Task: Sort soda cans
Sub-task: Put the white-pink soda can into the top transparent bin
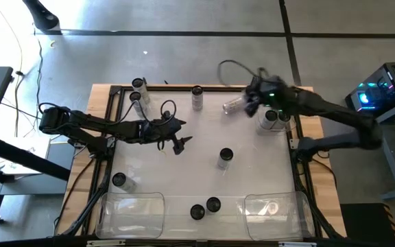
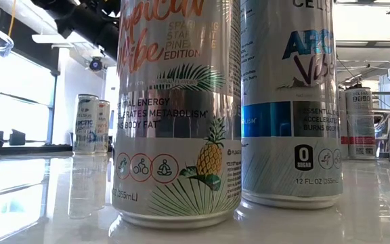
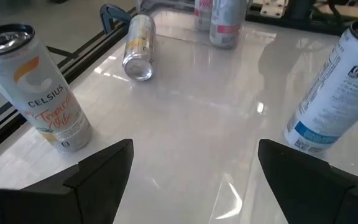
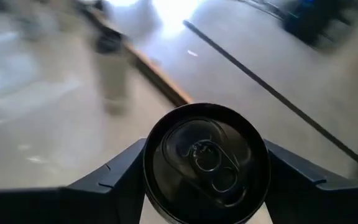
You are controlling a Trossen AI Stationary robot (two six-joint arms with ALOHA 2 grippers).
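— Right gripper [image 1: 247, 104]?
— Clamped round the held can [image 1: 233, 105], up at about one o'clock on the table [image 1: 184, 171], taking twelve as the far edge in the high view. Tipped well off upright there. End-on in the right wrist view [image 4: 207, 163], with the dark round top filling the gap between the two fingers [image 4: 114, 177].

— Left gripper [image 1: 178, 144]?
— Spread wide with nothing between the fingers [image 3: 104, 168]. Just off the table's middle toward ten o'clock, over bare white top.

— Other soda cans?
— Corner pair [image 1: 137, 90] at eleven o'clock, close together. Far-edge can [image 1: 197, 95] at twelve. Shaded pair [image 1: 277, 117] at two o'clock, side by side beneath the right arm. Middle can [image 1: 225, 158] near the centre, toward four o'clock of the left gripper. Lone can [image 1: 118, 180] at eight o'clock. Near pair [image 1: 205, 208] at six, almost touching.

— Bins?
— Left bin [image 1: 132, 214] at seven o'clock and right bin [image 1: 276, 209] at five, both clear, flanking the near pair. Hard to tell what lies inside.

— Low view?
— Filled by two upright cans: a pineapple can [image 2: 175, 115] and, just beside it, a blue-banded can [image 2: 293, 102].

— Left wrist view?
— An orange-lettered can [image 3: 39, 87] standing, a lying can [image 3: 138, 46] farther off on its side, and a blue-labelled can [image 3: 340, 87] upright.
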